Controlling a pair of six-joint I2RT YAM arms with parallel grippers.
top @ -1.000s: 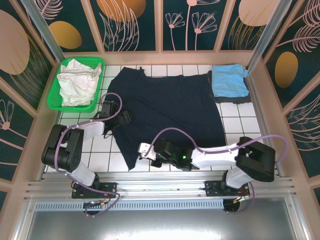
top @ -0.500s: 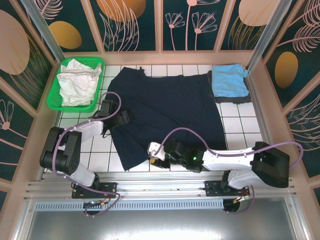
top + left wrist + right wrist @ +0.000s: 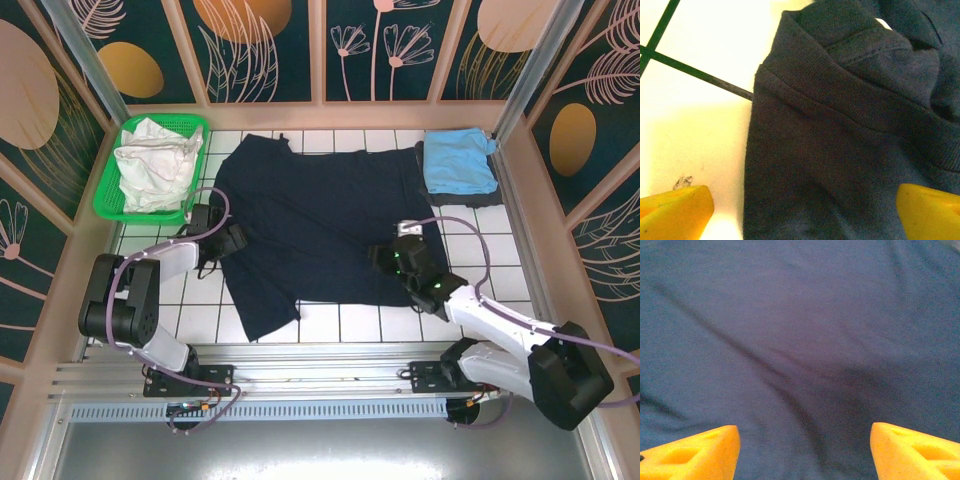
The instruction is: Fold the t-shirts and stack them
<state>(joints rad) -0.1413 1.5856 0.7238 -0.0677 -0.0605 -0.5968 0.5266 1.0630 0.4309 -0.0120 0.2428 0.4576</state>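
Tiled table (image 3: 350, 322), walled on three sides.

Navy t-shirt (image 3: 320, 225): spread open over the middle of the table, reaching from near the far edge down toward the near edge, longest at its near left corner. Cloth mostly flat, with a few soft creases.

Light blue t-shirt (image 3: 460, 162): folded into a neat rectangle at the far right corner, lying on a dark piece of cloth, just beside the navy t-shirt's far right hem corner.

White t-shirt (image 3: 152, 165): crumpled in a heap inside the green basket (image 3: 108, 198) at the far left corner.

Left gripper (image 3: 228, 240): low at the left edge of the navy t-shirt. Left wrist view: yellow fingertips (image 3: 672, 212) spread wide, one over bare tile, the other over dark cloth, a ribbed collar bunched between and beyond them. Nothing pinched.

Right gripper (image 3: 395, 258): over the right half of the navy t-shirt, near its near edge. Right wrist view: yellow fingertips (image 3: 695, 452) well apart, only smooth, lightly creased navy cloth below and ahead. No fold of cloth caught between them.
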